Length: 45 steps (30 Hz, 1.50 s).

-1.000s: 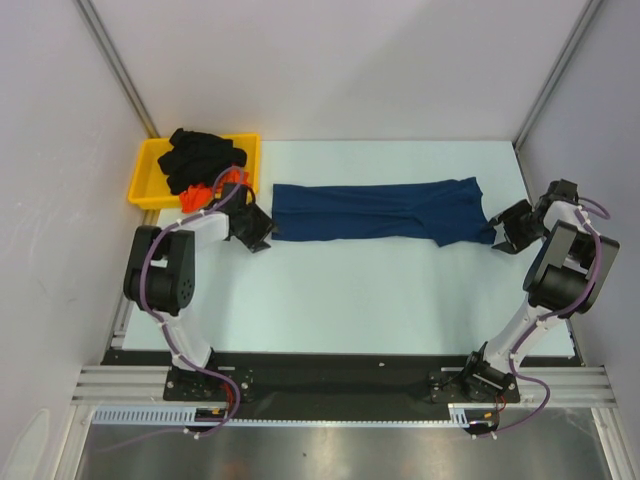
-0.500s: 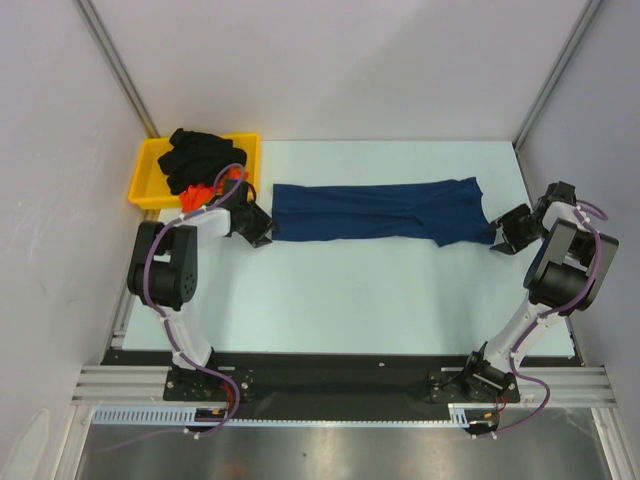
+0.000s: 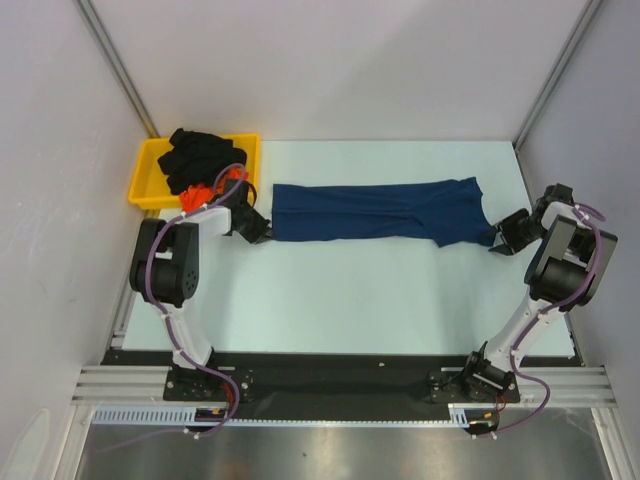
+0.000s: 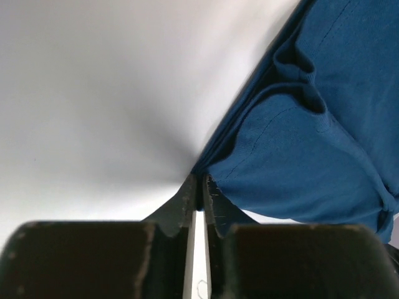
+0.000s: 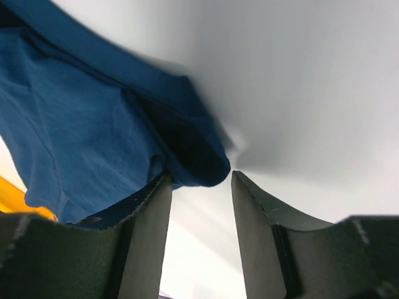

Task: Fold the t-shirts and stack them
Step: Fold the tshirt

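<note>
Navy t-shirt point(image 3: 380, 210): folded lengthwise into a long band, flat on the table point(image 3: 380, 300) just right of the yellow tray point(image 3: 145, 175); cross folds judged outstanding. Black t-shirt point(image 3: 200, 155) and orange-red t-shirt point(image 3: 205, 190): bundled in the tray, unfolded; no stack begun. Left gripper point(image 4: 198, 180): pinched closed on the band's tray-side corner. Right gripper point(image 5: 199, 177): jaws apart, the end farthest from the tray lying between its fingertips.

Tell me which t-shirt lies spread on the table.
The navy blue cloth t-shirt; the black t-shirt and the orange-red t-shirt are bunched in the yellow plastic tray.
</note>
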{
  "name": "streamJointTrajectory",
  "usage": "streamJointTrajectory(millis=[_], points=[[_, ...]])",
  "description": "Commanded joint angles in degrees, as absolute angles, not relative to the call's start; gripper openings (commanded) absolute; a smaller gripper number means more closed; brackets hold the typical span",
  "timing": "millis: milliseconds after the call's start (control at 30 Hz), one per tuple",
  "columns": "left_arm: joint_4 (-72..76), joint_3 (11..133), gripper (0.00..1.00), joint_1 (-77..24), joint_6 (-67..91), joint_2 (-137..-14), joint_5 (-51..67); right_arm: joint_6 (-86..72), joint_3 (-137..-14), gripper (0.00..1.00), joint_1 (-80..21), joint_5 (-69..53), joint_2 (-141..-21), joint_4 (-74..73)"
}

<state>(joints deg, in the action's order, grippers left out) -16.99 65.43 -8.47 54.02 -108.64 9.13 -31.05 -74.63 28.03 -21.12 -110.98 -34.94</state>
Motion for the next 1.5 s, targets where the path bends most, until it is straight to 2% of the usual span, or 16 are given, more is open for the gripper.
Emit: streamJointTrajectory(millis=[0, 133, 267, 367, 400, 467, 500, 567, 1167, 1200, 1267, 1300, 1333, 1400, 1433, 1467], points=[[-17.58, 67.94, 0.09, -8.00, 52.30, -109.16, 8.44, -29.71, -77.25, 0.49, 28.65, -19.51, -112.41, -35.59], [-17.93, 68.38, 0.00, -8.00, 50.89, -109.25, 8.09, -28.48, -79.10, 0.61, 28.65, -18.37, -112.94, -36.47], [-18.46, 69.34, 0.01, -8.00, 49.40, -109.86, 8.00, -28.13, -79.98, 0.60, 28.65, -18.02, -113.82, -36.83], [-19.34, 69.96, 0.00, -8.00, 47.90, -109.78, 7.21, -28.39, -80.50, 0.48, 28.65, -18.11, -114.61, -36.48], [-19.34, 69.87, 0.00, -8.00, 47.38, -109.69, 7.12, -28.30, -80.86, 0.35, 28.65, -18.02, -114.96, -36.82], [-19.77, 69.87, 0.00, -8.00, 46.67, -109.34, 6.51, -27.86, -81.30, 0.24, 28.65, -16.88, -115.05, -37.53], [-19.86, 69.79, 0.00, -8.00, 45.89, -109.16, 6.59, -27.69, -81.65, 0.12, 28.65, -16.61, -114.96, -37.96], [-20.65, 69.26, 0.00, -7.91, 45.44, -108.90, 6.59, -27.16, -81.39, 0.00, 28.65, -15.12, -114.26, -38.41], [-23.11, 48.71, 0.00, -7.38, 44.38, -88.96, 6.68, -22.94, -68.22, 0.00, 29.79, -2.28, -98.44, -43.60], [-23.72, 48.34, 0.07, -7.38, 44.65, -88.86, 6.77, -22.59, -67.68, 0.03, 29.97, -1.94, -97.92, -43.33], [-24.43, 47.64, 0.34, -7.38, 45.61, -88.77, 7.21, -22.41, -67.59, 0.24, 30.41, -1.32, -98.08, -44.20], [-24.35, 47.38, 0.42, -7.38, 45.79, -88.51, 7.90, -22.24, -68.98, 0.42, 30.50, -1.23, -98.70, -45.17], [-24.35, 47.29, 0.53, -7.38, 45.79, -88.16, 8.00, -22.24, -70.04, 0.51, 30.50, -0.71, -98.88, -46.48], [-24.95, 47.29, 0.59, -7.38, 45.44, -86.41, 8.26, -22.15, -72.58, 0.66, 30.50, 0.00, -98.35, -49.56], [-25.40, 47.37, 0.66, -7.38, 45.35, -85.70, 8.09, -22.32, -72.95, 0.67, 30.41, -0.35, -96.44, -50.01], [-25.66, 47.11, 0.67, -7.38, 45.09, -84.82, 8.09, -22.85, -73.04, 0.71, 30.24, -0.79, -95.20, -50.53]])
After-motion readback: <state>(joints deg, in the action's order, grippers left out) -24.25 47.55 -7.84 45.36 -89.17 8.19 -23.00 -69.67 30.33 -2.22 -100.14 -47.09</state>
